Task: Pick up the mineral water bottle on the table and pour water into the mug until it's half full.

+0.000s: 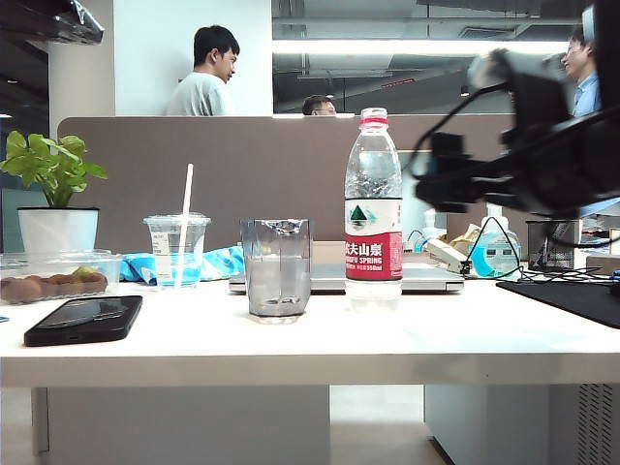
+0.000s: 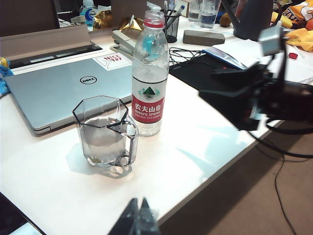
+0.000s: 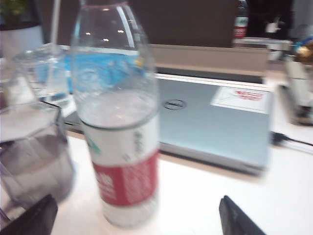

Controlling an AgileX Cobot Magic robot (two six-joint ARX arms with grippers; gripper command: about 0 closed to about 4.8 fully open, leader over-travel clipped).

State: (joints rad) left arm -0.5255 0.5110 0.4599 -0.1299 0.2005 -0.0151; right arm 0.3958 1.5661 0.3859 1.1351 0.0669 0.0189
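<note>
The mineral water bottle [image 1: 373,213] stands upright and uncapped on the white table [image 1: 291,349], its red-and-white label facing out. Just left of it stands the mug [image 1: 277,266], a clear faceted glass partly filled with water. My right gripper [image 1: 450,179] hovers blurred to the right of the bottle, clear of it. In the right wrist view the right gripper [image 3: 136,204] is open; its dark fingertips [image 3: 230,210] stand wide on either side of the bottle [image 3: 120,122], apart from it, with the mug [image 3: 29,156] beside. My left gripper [image 2: 139,218] is shut and empty, above the table's front edge, short of the mug [image 2: 105,132] and the bottle [image 2: 149,83].
A closed silver laptop [image 1: 426,276] lies behind the bottle. A black phone [image 1: 82,320], a food container [image 1: 53,276], a potted plant [image 1: 58,228] and a lidded plastic cup with a straw [image 1: 176,250] fill the left. A black mat [image 1: 572,295] with cables lies at the right.
</note>
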